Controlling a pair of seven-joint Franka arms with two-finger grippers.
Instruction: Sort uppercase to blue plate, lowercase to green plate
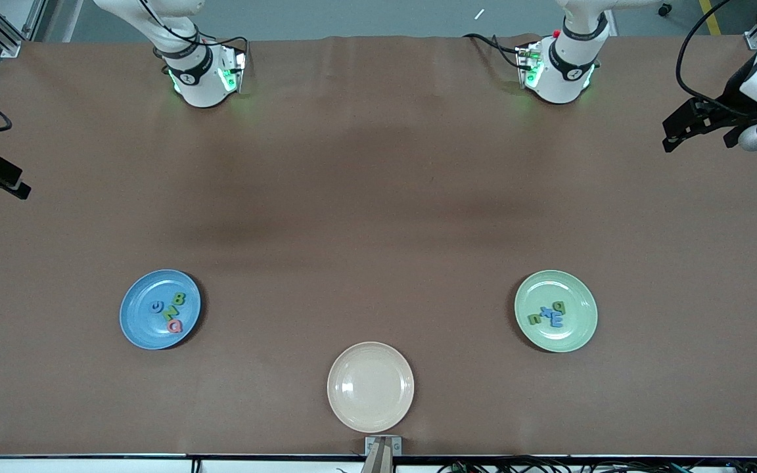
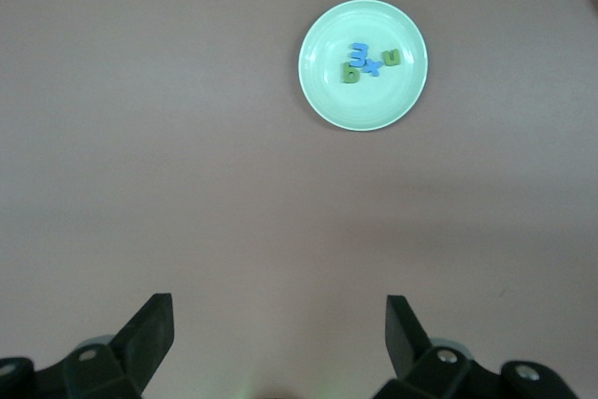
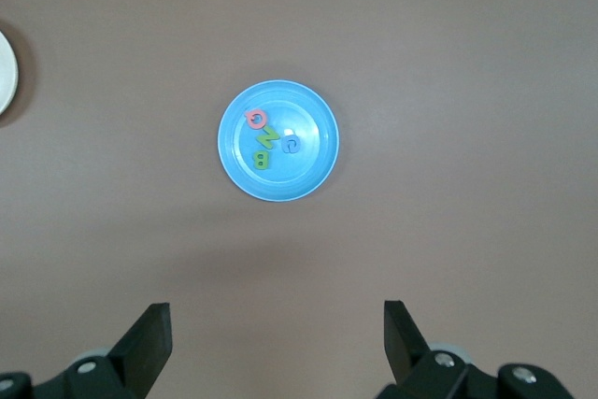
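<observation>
The blue plate (image 1: 138, 325) holds the uppercase letters: pink-red Q (image 1: 175, 325), green N (image 1: 169, 311), green B (image 1: 179, 300) and blue G (image 1: 156, 306). On the green plate (image 1: 579, 332) lie the lowercase letters: blue x (image 1: 546, 311), blue m (image 1: 556, 320), green n (image 1: 534, 319) and a green stemmed letter (image 1: 558, 306). My left gripper (image 2: 280, 324) hangs open and empty high over bare table at its end, looking toward the green plate (image 2: 364, 107). My right gripper (image 3: 277, 324) is likewise open and empty, high above the table, with the blue plate (image 3: 304, 175) in its view.
A cream-beige plate (image 1: 370, 387) with nothing in it sits near the front edge, between the two coloured plates. Both arms are drawn back to the table's ends, the left gripper (image 1: 669, 135) and right gripper (image 1: 17, 187) at the view's edges. Brown table surface lies between the bases and plates.
</observation>
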